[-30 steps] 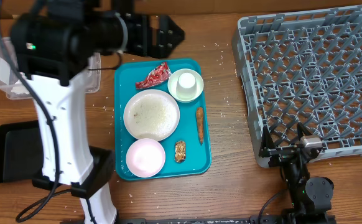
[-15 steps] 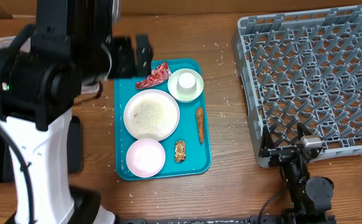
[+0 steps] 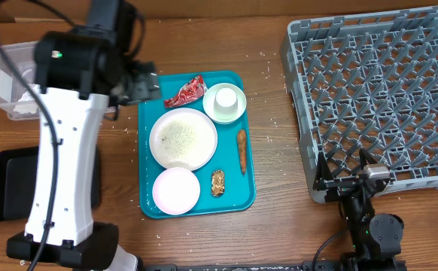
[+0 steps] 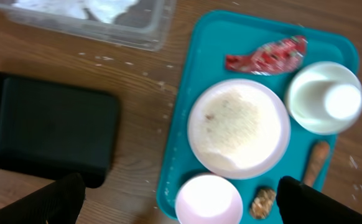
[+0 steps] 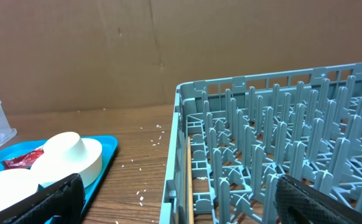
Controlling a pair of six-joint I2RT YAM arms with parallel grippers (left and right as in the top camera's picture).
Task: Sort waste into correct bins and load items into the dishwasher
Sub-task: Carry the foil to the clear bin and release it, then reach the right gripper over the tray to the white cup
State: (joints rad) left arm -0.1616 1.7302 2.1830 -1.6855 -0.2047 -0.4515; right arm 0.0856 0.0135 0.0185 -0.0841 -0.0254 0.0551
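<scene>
Black left gripper agape, empty

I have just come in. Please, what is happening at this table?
A two-arm robot is sorting leftovers. The left gripper hangs open over the teal tray, holding nothing. On that tray lie a foil wrapper, a sausage, a nutty chunk, a plate with rice crumbs, a bowl and a small cup. A crumpled napkin lies in the clear tub. The right gripper sits open beside the grey dish rack; no dish shows in it.
</scene>
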